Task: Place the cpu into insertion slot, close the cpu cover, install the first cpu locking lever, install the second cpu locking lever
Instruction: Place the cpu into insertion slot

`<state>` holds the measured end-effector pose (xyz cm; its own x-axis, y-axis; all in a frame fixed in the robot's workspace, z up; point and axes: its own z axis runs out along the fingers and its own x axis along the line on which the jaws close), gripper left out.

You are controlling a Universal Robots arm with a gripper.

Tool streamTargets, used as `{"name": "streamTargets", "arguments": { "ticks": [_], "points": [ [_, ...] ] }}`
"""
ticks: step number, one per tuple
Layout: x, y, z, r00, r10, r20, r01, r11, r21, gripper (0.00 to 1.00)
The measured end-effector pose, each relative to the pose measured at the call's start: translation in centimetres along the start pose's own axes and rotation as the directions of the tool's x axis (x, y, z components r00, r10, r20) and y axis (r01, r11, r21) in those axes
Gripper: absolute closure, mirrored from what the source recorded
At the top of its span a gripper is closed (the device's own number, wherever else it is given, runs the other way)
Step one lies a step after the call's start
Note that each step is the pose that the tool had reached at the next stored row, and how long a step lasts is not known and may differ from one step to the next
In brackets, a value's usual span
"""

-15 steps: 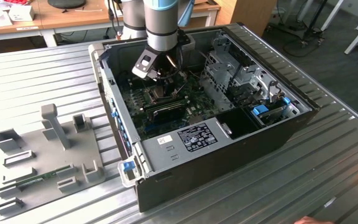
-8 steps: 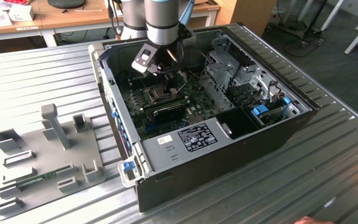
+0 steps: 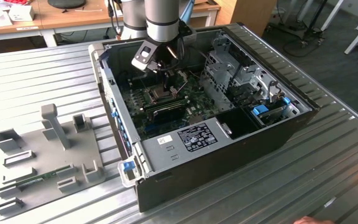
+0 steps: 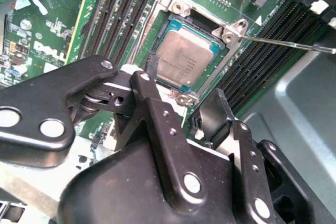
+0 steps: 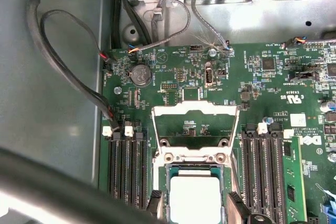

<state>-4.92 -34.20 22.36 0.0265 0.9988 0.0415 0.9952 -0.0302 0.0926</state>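
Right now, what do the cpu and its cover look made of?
The cpu: its top face looks like a metal plate, silvery-beige with a dull brushed sheen and soft reflections. The cover: thin stamped sheet metal by the look, bright silver, with a cut-out centre and bent edges; probably steel, but the exact metal can't be told.

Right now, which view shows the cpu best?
Second wrist view: the cpu lies nearly whole, face up, in the insertion slot. First wrist view cuts the cpu at the frame edge. In the exterior view it is too small to tell.
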Motion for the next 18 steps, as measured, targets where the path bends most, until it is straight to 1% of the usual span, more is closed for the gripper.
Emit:
{"name": "streamTargets", "arguments": {
  "ticks": [2,4,5,8,10,18],
  "points": [
    [0.0,0.0,-0.01,1.0,0.0,0.0001,0.0,1.0,0.0013,0.4],
    [0.0,0.02,-0.01,1.0,0.001,0.0008,-0.001,0.9999,0.0154,0.4],
    [0.0,0.02,-0.01,1.0,0.001,0.001,-0.001,0.9998,0.0197,0.4],
    [0.0,0.02,-0.01,1.0,0.001,0.0009,-0.001,0.9998,0.0209,0.4],
    [0.0,0.02,0.0,1.0,0.001,0.0009,-0.001,0.9997,0.025,0.4],
    [0.0,0.02,0.0,1.0,0.001,0.0009,-0.001,0.9997,0.0262,0.4]
  ]
}}
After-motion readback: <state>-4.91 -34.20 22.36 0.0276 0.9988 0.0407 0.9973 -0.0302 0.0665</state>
